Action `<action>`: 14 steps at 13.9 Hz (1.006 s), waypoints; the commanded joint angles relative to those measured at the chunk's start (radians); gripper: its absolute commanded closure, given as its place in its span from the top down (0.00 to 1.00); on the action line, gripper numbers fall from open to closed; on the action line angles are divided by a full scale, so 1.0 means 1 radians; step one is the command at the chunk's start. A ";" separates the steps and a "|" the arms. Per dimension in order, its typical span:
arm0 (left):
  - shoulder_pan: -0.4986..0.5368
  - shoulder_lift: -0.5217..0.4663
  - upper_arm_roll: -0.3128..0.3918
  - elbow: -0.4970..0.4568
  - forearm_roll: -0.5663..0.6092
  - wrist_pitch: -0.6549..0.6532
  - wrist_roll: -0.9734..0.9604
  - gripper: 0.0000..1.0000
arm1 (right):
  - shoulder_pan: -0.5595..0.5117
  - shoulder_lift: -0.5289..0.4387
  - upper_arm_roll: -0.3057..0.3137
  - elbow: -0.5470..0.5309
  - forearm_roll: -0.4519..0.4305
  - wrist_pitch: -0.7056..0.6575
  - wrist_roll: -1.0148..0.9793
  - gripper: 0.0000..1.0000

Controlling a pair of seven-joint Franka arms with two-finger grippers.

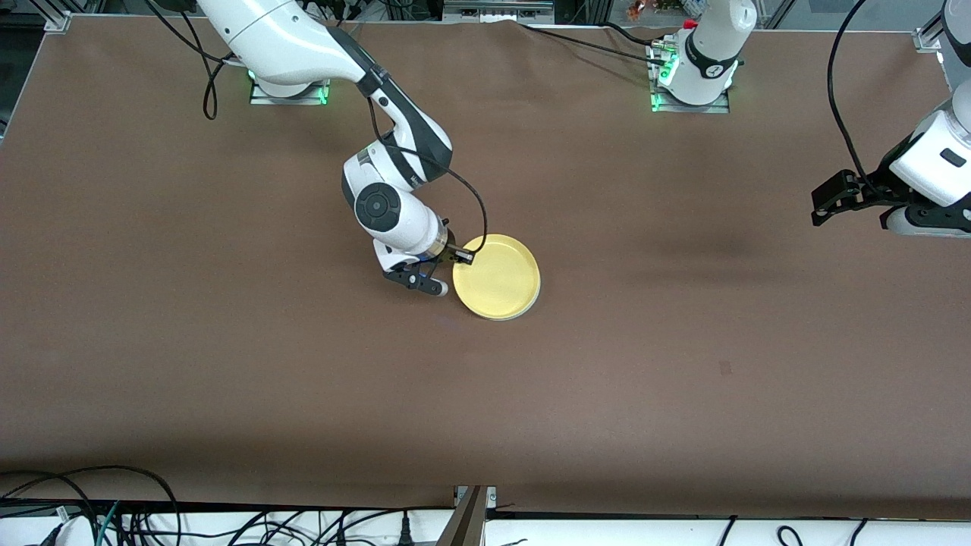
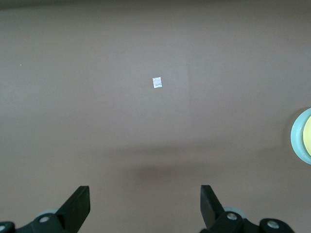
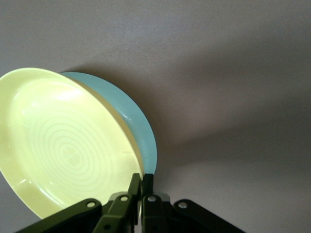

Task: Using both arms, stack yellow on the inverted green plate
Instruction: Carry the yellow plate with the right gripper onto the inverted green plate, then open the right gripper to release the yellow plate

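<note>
The yellow plate (image 1: 497,277) lies open side up on the green plate (image 1: 525,311) near the middle of the table. Only a thin pale edge of the green plate shows beneath it. My right gripper (image 1: 447,274) is low at the plate's edge toward the right arm's end. In the right wrist view the right gripper (image 3: 142,179) is shut on the rim of the yellow plate (image 3: 63,145), and the green plate (image 3: 141,126) lies just under that rim. My left gripper (image 1: 823,205) waits open in the air over the left arm's end of the table. The left wrist view shows that gripper (image 2: 145,194) holding nothing.
Brown cloth covers the table (image 1: 683,394). A small white scrap (image 2: 157,82) lies on it below the left gripper. Cables (image 1: 114,516) run along the edge nearest the front camera, and the arm bases (image 1: 690,91) stand along the farthest edge.
</note>
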 commanded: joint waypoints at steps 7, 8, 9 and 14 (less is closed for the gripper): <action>0.020 -0.014 -0.079 0.006 0.038 -0.007 0.018 1.00 | -0.015 -0.020 -0.008 0.013 0.006 -0.009 0.002 1.00; 0.020 -0.014 -0.079 0.008 0.038 -0.007 0.018 1.00 | -0.030 -0.044 -0.029 0.025 0.003 -0.031 -0.004 1.00; 0.021 -0.014 -0.078 0.008 0.038 -0.007 0.018 1.00 | -0.045 -0.061 -0.054 0.056 0.004 -0.075 -0.008 1.00; 0.023 -0.016 -0.076 0.008 0.036 -0.013 0.016 1.00 | -0.087 -0.156 -0.148 0.197 -0.089 -0.351 -0.014 1.00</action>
